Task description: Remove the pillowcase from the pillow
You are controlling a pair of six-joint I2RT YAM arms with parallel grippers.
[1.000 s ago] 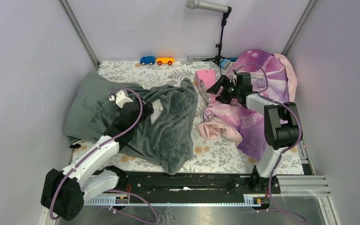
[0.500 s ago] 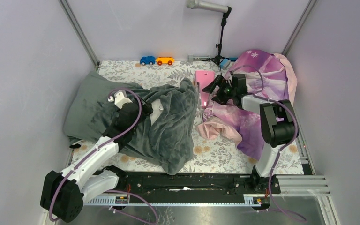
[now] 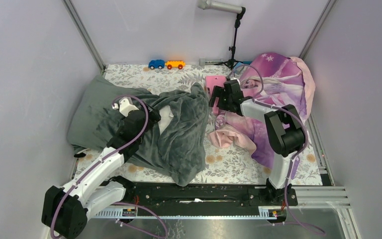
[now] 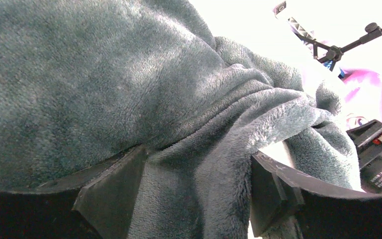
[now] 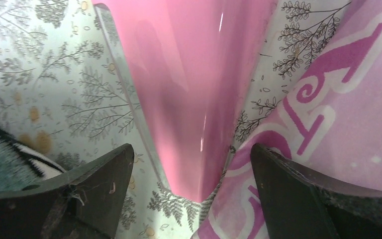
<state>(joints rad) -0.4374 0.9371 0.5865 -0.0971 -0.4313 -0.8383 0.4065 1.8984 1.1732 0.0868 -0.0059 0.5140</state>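
The dark grey-green fleecy pillowcase (image 3: 179,142) lies bunched over the left half of the table. A small patch of the white pillow (image 3: 166,115) shows through its opening. My left gripper (image 3: 154,115) sits pressed into the pillowcase at that opening. In the left wrist view its jaws (image 4: 199,194) stand wide apart with a thick fold of the pillowcase (image 4: 129,74) filling the gap. My right gripper (image 3: 217,101) is open and empty, low over the mat just right of the pillowcase's edge. In the right wrist view it (image 5: 191,169) straddles the tip of a glossy pink object (image 5: 189,74).
Purple-pink princess-print fabric (image 3: 273,99) is heaped at the right, under the right arm, and also shows in the right wrist view (image 5: 338,99). The pink object (image 3: 214,80) lies beside it. A blue toy car (image 3: 156,64) and an orange one (image 3: 175,64) stand at the back. A microphone stand (image 3: 235,45) rises at the back wall.
My right gripper has turned and come down lower over the pink object beside the pillowcase. My left wrist has shifted slightly left; the pillowcase has barely moved.
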